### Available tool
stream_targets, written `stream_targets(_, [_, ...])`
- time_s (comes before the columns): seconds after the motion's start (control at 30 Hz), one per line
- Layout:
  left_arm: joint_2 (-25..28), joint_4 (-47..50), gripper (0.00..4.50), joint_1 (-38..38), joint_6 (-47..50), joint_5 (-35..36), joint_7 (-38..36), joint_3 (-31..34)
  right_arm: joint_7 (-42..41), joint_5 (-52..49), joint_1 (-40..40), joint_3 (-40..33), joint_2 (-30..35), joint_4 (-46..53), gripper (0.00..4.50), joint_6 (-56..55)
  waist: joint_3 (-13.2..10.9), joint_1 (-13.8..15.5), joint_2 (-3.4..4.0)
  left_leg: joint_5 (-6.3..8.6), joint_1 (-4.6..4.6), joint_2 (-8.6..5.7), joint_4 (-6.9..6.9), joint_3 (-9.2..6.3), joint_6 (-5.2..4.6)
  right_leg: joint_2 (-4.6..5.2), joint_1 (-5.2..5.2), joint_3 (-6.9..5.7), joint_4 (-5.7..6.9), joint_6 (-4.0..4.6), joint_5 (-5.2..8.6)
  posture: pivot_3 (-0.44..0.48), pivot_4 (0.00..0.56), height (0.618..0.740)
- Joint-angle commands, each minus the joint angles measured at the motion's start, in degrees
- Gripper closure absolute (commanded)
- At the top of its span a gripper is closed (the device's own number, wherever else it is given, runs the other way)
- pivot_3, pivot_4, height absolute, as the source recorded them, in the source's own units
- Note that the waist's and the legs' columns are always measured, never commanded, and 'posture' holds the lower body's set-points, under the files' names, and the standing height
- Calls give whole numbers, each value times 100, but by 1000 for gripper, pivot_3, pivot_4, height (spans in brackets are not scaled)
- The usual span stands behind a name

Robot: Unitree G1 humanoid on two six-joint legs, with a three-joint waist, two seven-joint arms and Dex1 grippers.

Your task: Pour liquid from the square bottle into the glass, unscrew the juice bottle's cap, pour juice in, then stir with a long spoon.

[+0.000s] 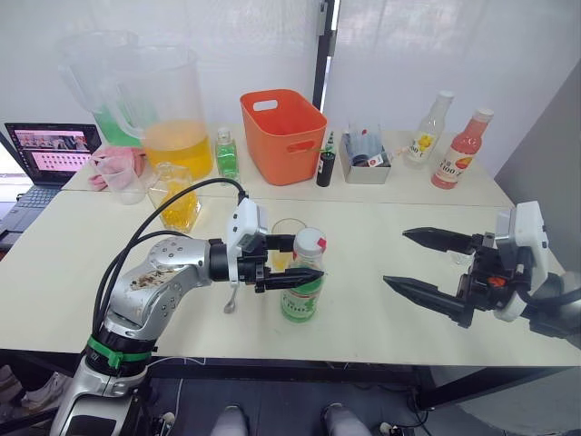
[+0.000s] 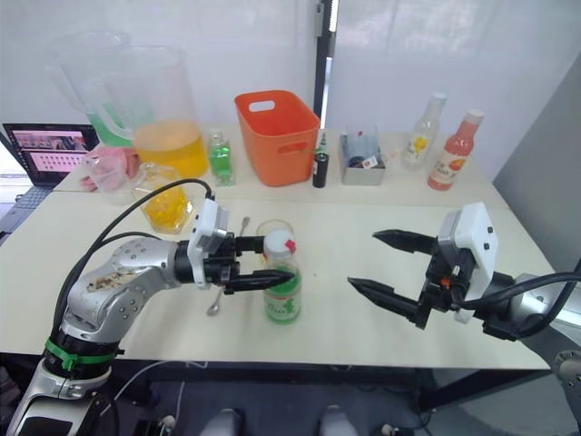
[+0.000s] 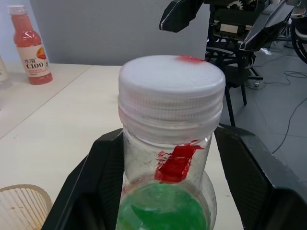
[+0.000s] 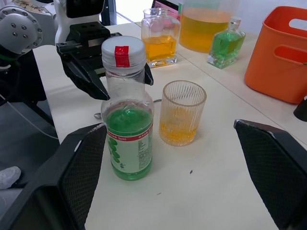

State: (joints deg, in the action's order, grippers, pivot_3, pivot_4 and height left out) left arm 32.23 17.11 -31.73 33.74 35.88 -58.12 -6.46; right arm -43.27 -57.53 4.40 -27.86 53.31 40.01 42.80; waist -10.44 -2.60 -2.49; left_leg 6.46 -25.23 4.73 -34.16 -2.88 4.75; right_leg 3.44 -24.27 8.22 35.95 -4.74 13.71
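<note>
Up front on the cream table (image 1: 381, 318): juice bottle (image 1: 303, 289), clear plastic, roundish shoulders, half full of green liquid, ribbed white cap (image 3: 171, 91) with a red tape strip, green-and-white label. Left gripper (image 1: 290, 262) straddling its neck, black fingers (image 3: 91, 187) close on both sides, can't tell if actually clamped. Right gripper (image 1: 419, 263) spread wide, holding nothing, well off to the bottle's right. Just behind the bottle: ribbed glass (image 4: 182, 112) with a little orange liquid. Metal spoon (image 1: 233, 298) lying flat beside the bottle. Farther back: square glass bottle (image 1: 175, 195) of orange liquid, then orange plastic basket (image 1: 283, 136).
</note>
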Motion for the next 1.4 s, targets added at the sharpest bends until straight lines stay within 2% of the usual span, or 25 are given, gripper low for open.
stream_targets(0.03, [-32,125,2619,-94,-1,23,48,67,26,-75,37,-134,1,105,0,-157,0,1,0,0,0,0,0,-1,0,0,0,0,0,0,0,0,150,740])
stream_targets(0.1, [-30,120,3031,-101,1,21,47,63,34,-94,54,-107,4,119,0,-151,0,1,0,0,0,0,0,-1,0,0,0,0,0,0,0,0,150,740])
stream_targets(0.4, [-14,40,3050,-193,-85,-78,-53,-5,329,-370,493,269,-12,190,0,-14,0,-7,0,0,-1,0,0,0,0,0,-1,0,0,0,0,0,150,740])
stream_targets(0.53, [-25,-69,3050,-286,-144,-137,-157,-27,826,-808,1090,784,-55,129,0,287,0,-17,0,0,-1,0,0,-1,0,0,-1,0,0,0,0,0,150,740])
stream_targets(0.63, [-80,-241,3050,-371,-169,-165,-273,-77,1294,-925,1739,1376,-330,70,0,422,0,-22,0,0,-1,0,0,-1,0,0,-1,0,0,0,0,0,150,740])
stream_targets(0.87, [-99,-368,3050,-395,-186,-268,-345,-116,2035,-204,2596,2441,-847,17,0,632,0,3,0,0,-7,0,1,-2,-1,0,-4,0,-2,0,0,0,150,740])
stream_targets(1.1, [-170,-371,3050,-395,-194,-269,-327,-126,2340,-4,2773,2702,-1246,16,0,741,0,1,1,-1,-7,0,1,-3,-1,-1,-4,0,2,0,0,0,150,740])
stream_targets(1.2, [-183,-343,3051,-382,-188,-268,-324,-128,2402,97,2778,2736,-1313,-26,800,820,0,5,1,-1,-8,0,1,-4,-1,-1,-3,0,1,0,0,0,150,740])
stream_targets(1.4, [-174,-270,3051,-328,-159,-252,-298,-112,2375,33,2725,2698,-1429,-23,2771,878,0,0,1,-1,-7,0,2,-4,-1,-1,-4,-1,2,0,0,0,150,740])
